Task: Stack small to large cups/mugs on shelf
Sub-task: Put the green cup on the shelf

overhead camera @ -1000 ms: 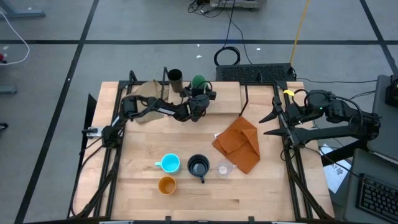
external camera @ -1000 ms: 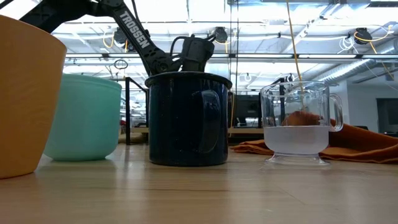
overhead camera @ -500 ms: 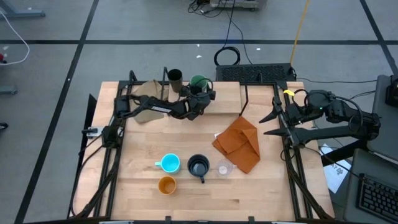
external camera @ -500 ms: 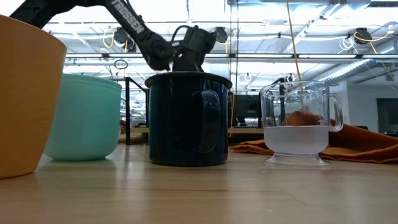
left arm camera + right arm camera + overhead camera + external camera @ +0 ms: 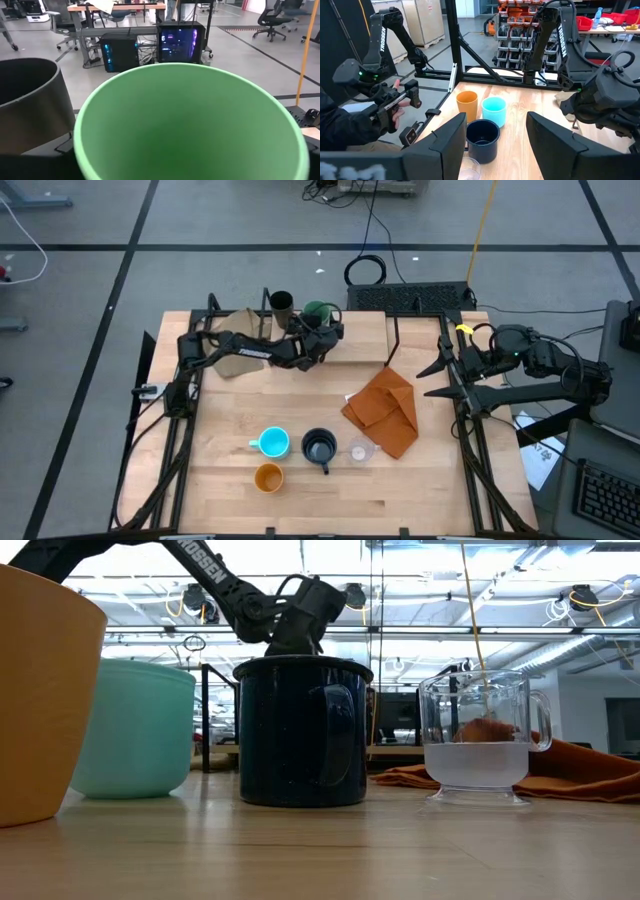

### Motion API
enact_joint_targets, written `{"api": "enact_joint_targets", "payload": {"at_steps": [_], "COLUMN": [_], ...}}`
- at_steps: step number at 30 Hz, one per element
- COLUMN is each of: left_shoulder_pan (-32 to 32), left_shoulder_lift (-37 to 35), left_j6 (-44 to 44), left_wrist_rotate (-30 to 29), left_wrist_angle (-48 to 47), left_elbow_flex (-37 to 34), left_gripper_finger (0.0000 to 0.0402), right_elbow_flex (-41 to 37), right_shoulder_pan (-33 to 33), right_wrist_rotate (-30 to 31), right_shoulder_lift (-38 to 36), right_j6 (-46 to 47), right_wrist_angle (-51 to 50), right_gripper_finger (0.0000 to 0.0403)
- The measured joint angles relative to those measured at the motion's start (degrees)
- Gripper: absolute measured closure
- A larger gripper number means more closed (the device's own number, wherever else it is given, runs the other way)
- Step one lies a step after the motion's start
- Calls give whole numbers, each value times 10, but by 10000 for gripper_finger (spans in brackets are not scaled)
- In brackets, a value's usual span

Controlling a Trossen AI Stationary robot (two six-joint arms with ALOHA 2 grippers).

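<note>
The green cup (image 5: 321, 309) stands mouth up beside the dark brown cup (image 5: 281, 304) at the far edge of the shelf (image 5: 360, 340). My left gripper (image 5: 318, 330) is right behind the green cup, which fills the left wrist view (image 5: 190, 125), with the brown cup (image 5: 30, 100) next to it. The light blue mug (image 5: 273, 443), navy mug (image 5: 319, 447), clear cup (image 5: 358, 451) and orange cup (image 5: 268, 477) stand near the table's near edge. My right gripper (image 5: 495, 145) waits open at the right edge. My left gripper is open at the green cup, below its flaring rim (image 5: 100, 150), which hides the fingers. It comes at the cup roughly level from the near left side. The cup sits upright, mouth up; whether its base rests on the shelf cannot be seen.
An orange cloth (image 5: 385, 412) lies right of centre. A tan sheet (image 5: 235, 330) lies under my left arm left of the shelf. Black frame posts stand along both table sides. A person's hand (image 5: 395, 107) holds a device beyond the table's near side.
My left gripper has risen and shifted slightly toward the far edge, tipping a little, as the low view shows. The green cup's place in the high view has barely changed.
</note>
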Motion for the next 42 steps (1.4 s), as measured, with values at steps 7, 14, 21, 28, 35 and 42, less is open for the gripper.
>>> {"api": "enact_joint_targets", "payload": {"at_steps": [7, 14, 21, 28, 35, 42], "left_shoulder_pan": [-4, -7, -7, -6, -5, -4], "left_shoulder_lift": [0, 1, 1, 1, 1, 1], "left_j6": [6, 61, 46, 50, 70, 73], "left_wrist_rotate": [-24, -1, 7, 32, 34, 34], "left_wrist_angle": [-6, 8, 9, 10, 10, 12], "left_elbow_flex": [0, 0, 0, 0, 0, 0], "left_gripper_finger": [2, 2, 2, 2, 2, 2], "right_elbow_flex": [0, 0, 0, 0, 0, 0], "right_shoulder_pan": [0, 0, 0, 0, 0, 0], "right_wrist_rotate": [0, 0, 0, 0, 0, 0], "right_shoulder_lift": [0, 0, 0, 0, 0, 0], "right_j6": [-1, -2, 0, -1, -2, -4], "right_wrist_angle": [0, 3, 3, 4, 4, 4], "right_gripper_finger": [204, 204, 204, 204, 204, 204]}}
